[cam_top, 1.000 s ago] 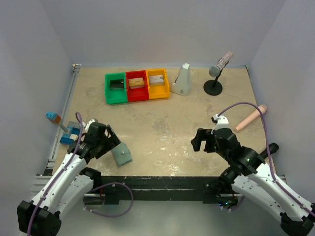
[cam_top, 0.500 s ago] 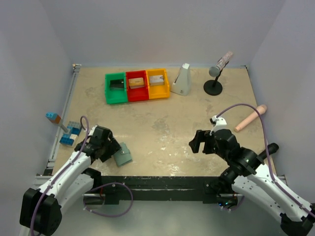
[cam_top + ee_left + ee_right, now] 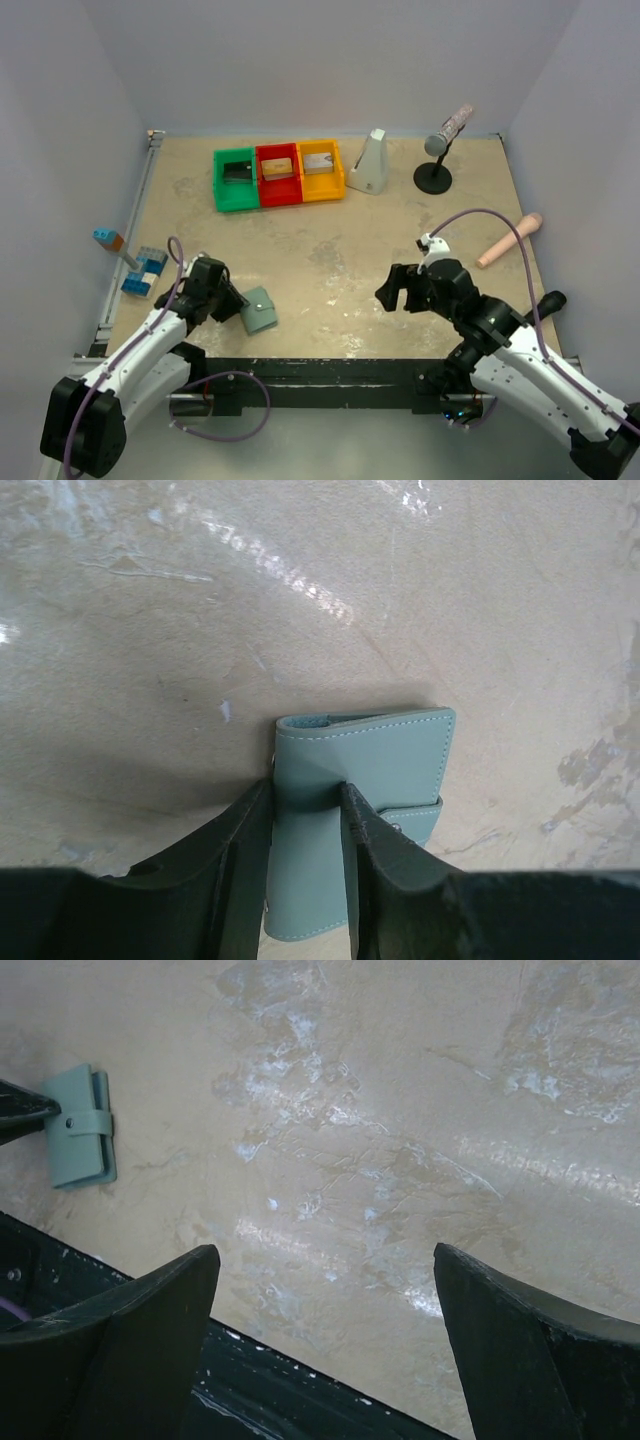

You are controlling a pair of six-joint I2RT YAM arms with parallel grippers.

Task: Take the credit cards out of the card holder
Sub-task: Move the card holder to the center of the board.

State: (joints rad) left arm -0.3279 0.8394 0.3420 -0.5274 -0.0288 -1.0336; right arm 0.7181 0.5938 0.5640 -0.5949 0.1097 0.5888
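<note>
— Where did the top camera sit?
— High up behind both arms (image 3: 140,350), looking down at the whole table (image 3: 330,230).
— And the wrist cameras?
— Very low, close to the table. Both saw the card holder (image 3: 360,755).

You're looking at a card holder (image 3: 375,755) of smooth, matt grey-green leather-like material with pale stitched edges. Your table (image 3: 180,620) is mottled beige, stone-like, with glossy scuffed patches. The left claw (image 3: 308,792) looks like matt black plastic.
</note>
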